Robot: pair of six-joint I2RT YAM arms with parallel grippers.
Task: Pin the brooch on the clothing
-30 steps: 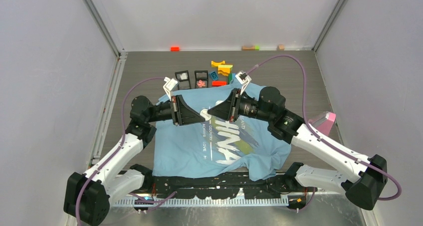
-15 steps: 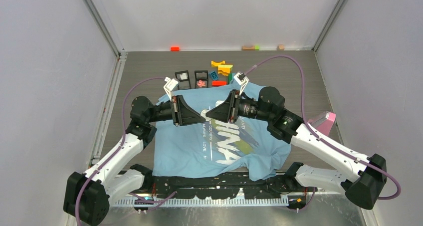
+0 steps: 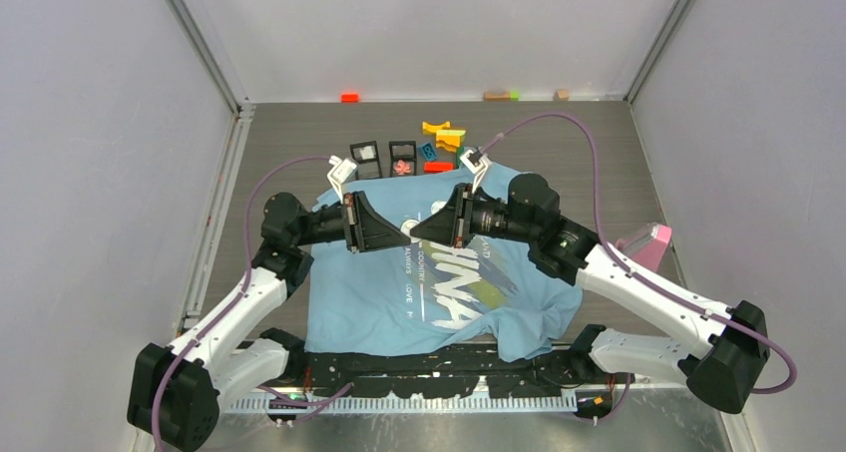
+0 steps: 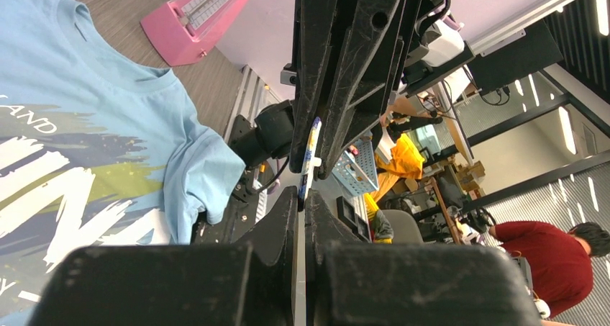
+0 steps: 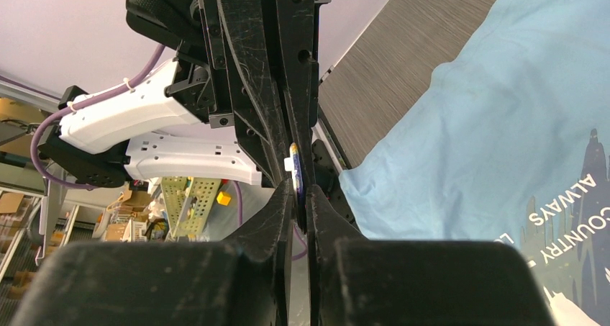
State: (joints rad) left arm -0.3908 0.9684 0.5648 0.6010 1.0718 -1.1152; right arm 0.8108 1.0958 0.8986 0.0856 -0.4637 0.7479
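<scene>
Left gripper (image 3: 399, 230) and right gripper (image 3: 417, 229), jaws narrow, both pinch the brooch (image 4: 309, 153) above the T-shirt (image 3: 369, 292); next comes careful lowering, I think.

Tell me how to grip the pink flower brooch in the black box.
Pinch the brooch across its outer edges, straight from above: it lies flat in an open-topped black box whose walls likely block side approaches. Left gripper and right gripper now pinch a thin white piece.
</scene>
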